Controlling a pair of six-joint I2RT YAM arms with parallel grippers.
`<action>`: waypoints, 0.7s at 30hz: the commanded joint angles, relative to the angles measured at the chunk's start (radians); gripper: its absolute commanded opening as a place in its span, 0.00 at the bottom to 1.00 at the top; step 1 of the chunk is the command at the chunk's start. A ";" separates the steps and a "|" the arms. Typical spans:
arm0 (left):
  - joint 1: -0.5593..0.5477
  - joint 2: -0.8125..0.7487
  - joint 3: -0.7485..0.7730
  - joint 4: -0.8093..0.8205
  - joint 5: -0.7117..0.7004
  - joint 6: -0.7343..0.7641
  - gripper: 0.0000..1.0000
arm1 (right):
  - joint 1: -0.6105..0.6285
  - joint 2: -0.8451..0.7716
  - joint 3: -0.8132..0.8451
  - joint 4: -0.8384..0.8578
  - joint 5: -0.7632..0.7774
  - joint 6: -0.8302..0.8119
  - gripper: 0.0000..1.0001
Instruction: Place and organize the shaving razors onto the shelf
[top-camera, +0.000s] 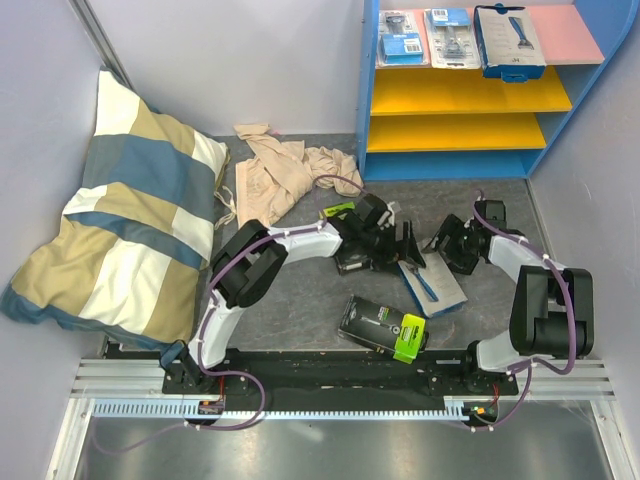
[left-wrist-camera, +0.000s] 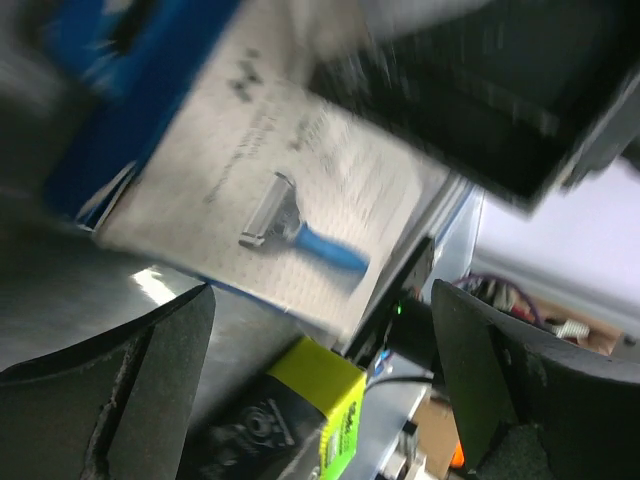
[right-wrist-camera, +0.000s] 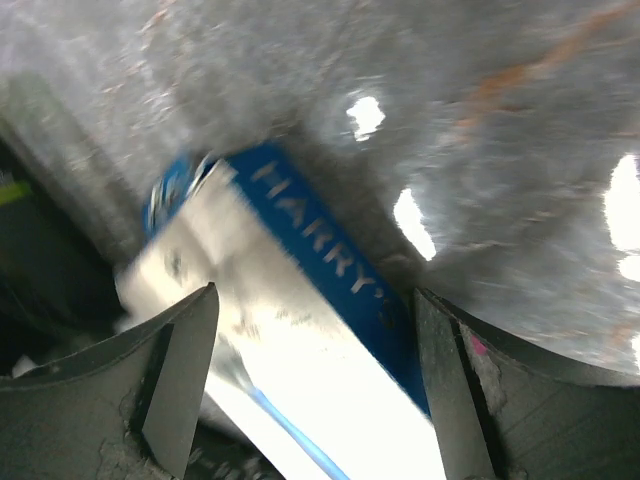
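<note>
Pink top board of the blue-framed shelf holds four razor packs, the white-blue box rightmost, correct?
Not four: the top external view shows three on the pink top board, two clear blister packs on blue cards and, rightmost as you say, the white-blue box.

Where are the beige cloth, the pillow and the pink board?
beige cloth (top-camera: 272, 172): top view, middle folds.
pillow (top-camera: 125, 220): top view, near its middle.
pink board (top-camera: 570, 36): top view, bare right end.
</note>
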 joint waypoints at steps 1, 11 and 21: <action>0.104 0.048 0.010 0.024 -0.094 -0.019 0.96 | 0.007 0.029 0.045 0.016 -0.142 0.036 0.85; 0.140 -0.020 -0.013 -0.047 -0.080 0.074 0.95 | 0.007 0.011 0.028 0.039 -0.136 0.028 0.87; 0.058 -0.026 -0.081 -0.067 -0.051 0.082 0.86 | 0.007 -0.020 -0.035 0.039 -0.113 0.011 0.86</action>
